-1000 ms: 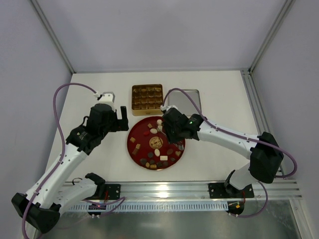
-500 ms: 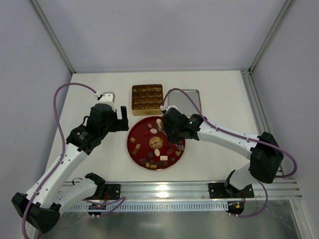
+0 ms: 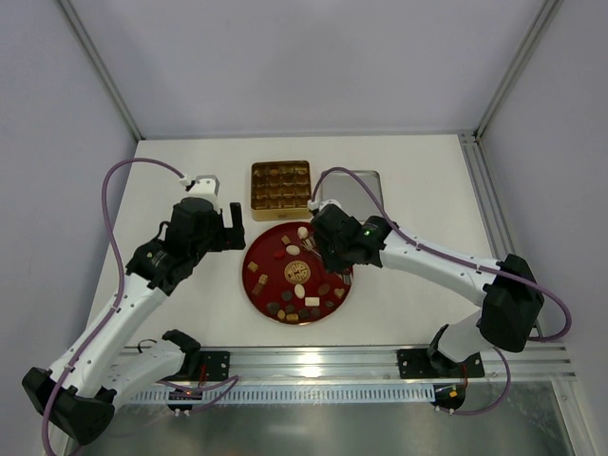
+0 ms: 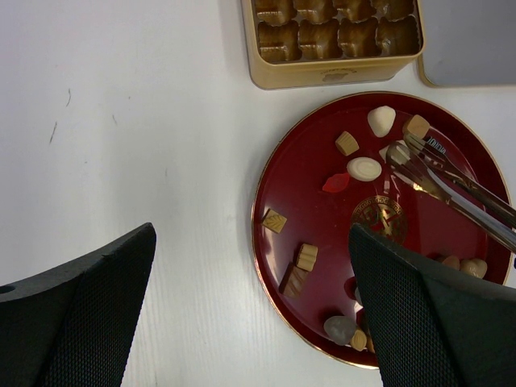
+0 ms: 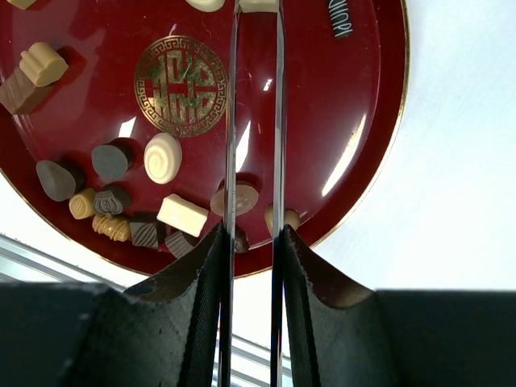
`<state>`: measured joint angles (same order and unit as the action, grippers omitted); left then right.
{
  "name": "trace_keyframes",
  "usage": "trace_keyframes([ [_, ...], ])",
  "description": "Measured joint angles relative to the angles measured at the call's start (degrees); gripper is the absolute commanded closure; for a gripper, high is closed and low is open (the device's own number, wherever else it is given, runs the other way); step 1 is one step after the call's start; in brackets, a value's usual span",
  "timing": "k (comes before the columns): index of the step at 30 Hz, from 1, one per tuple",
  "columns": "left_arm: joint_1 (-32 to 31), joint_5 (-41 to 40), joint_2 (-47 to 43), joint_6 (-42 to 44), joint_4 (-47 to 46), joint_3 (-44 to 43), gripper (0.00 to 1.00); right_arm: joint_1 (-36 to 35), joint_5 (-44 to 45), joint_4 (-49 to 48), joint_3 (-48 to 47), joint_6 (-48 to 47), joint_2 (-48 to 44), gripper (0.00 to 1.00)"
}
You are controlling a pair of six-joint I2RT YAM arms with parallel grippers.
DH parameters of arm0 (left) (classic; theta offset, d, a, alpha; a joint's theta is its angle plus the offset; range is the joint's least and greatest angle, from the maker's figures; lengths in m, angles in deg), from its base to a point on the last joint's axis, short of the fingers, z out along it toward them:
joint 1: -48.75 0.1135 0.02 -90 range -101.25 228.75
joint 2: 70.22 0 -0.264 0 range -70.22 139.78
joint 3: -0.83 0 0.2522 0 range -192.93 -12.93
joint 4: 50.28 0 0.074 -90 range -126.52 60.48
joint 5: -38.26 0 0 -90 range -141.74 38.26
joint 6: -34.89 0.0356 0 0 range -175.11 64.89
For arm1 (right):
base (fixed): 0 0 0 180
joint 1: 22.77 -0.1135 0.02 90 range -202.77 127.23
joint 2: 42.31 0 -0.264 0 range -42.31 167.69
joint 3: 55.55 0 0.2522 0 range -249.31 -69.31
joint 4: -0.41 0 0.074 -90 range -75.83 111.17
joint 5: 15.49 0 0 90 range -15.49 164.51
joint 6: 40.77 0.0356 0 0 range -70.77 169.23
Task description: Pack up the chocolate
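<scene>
Tongs point(image 5: 279, 121) cropped at tips, chocolate point(image 5: 246, 197) half-hidden

Bare table point(image 4: 121, 121) lies open at the plate's point(image 4: 302, 161) nine o'clock. At twelve, the box point(image 4: 330, 76) sits just beside its rim. From two o'clock, the right gripper point(image 4: 399, 153) and its arm point(image 3: 427, 258) overhang the chocolate point(image 4: 364, 168).

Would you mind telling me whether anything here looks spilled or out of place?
Nothing lies spilled on the table. On the red plate, only one small bright red piece stands out among the brown, tan and cream chocolate.
</scene>
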<state>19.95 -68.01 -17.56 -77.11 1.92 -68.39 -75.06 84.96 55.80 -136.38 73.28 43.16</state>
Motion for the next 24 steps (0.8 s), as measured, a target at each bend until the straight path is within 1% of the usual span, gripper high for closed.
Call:
trace_keyframes([
  [14,0.00,0.00,0.00,0.00,0.00,0.00,0.00,-0.04,0.66,2.08,-2.62,-0.15,-2.62,0.68],
  [20,0.00,0.00,0.00,0.00,0.00,0.00,0.00,0.79,0.98,2.58,-7.45,-1.29,-2.14,0.69],
  [24,0.00,0.00,0.00,0.00,0.00,0.00,0.00,3.89,0.24,1.62,-12.07,-2.67,-0.17,0.69],
])
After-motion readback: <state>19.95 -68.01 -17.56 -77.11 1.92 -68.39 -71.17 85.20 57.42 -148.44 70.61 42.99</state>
